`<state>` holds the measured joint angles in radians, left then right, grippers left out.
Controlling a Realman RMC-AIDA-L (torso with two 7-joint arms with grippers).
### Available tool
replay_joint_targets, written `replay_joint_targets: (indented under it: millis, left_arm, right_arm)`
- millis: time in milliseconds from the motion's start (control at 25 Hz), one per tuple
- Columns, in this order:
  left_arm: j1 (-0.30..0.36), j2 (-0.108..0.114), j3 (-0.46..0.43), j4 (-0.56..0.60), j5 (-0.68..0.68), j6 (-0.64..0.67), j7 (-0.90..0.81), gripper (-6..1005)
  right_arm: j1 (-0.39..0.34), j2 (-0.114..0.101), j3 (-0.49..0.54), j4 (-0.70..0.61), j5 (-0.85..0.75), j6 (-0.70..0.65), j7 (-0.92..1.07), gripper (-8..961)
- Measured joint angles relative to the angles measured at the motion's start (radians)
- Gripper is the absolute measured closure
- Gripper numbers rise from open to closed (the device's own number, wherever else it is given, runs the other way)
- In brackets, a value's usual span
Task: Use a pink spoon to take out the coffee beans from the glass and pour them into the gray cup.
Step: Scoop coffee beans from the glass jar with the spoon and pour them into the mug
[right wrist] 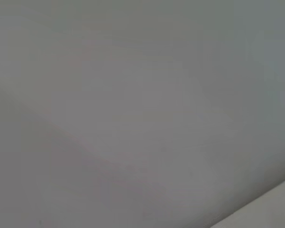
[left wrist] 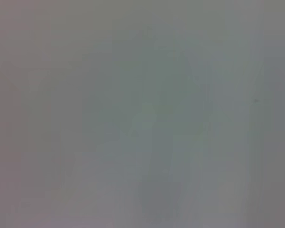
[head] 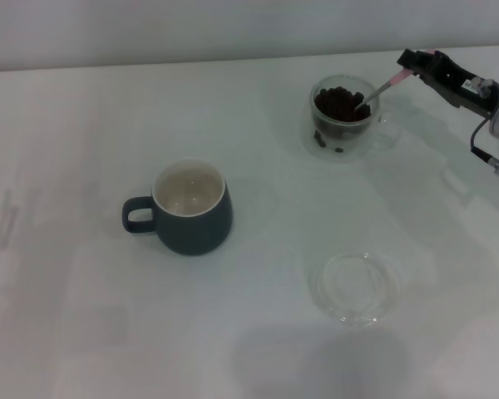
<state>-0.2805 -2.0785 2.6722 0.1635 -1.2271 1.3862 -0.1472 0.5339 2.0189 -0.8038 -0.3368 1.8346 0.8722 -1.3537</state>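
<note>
In the head view the clear glass [head: 344, 118] stands at the back right of the white table, filled with dark coffee beans [head: 339, 104]. My right gripper [head: 416, 66] reaches in from the right edge and is shut on the pale pink handle of the pink spoon [head: 386, 86]. The spoon slants down to the left, and its metal bowl dips into the beans. The gray cup [head: 191, 208] stands left of centre, upright, handle to the left, its cream inside empty. My left gripper is out of view. Both wrist views show only blank grey surface.
A flat clear round saucer [head: 354, 288] lies on the table [head: 83, 316] at the front right, below the glass. A pale wall runs along the table's far edge.
</note>
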Motion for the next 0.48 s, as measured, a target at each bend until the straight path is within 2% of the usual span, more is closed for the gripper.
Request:
replay_joint_targets:
  millis: [480]
  left_arm:
    - [-0.006,0.000,0.000,-0.011,0.000,0.002,-0.001,165]
  right_arm:
    - [0.001,-0.004,0.010,-0.009,0.000,-0.007,0.133,805]
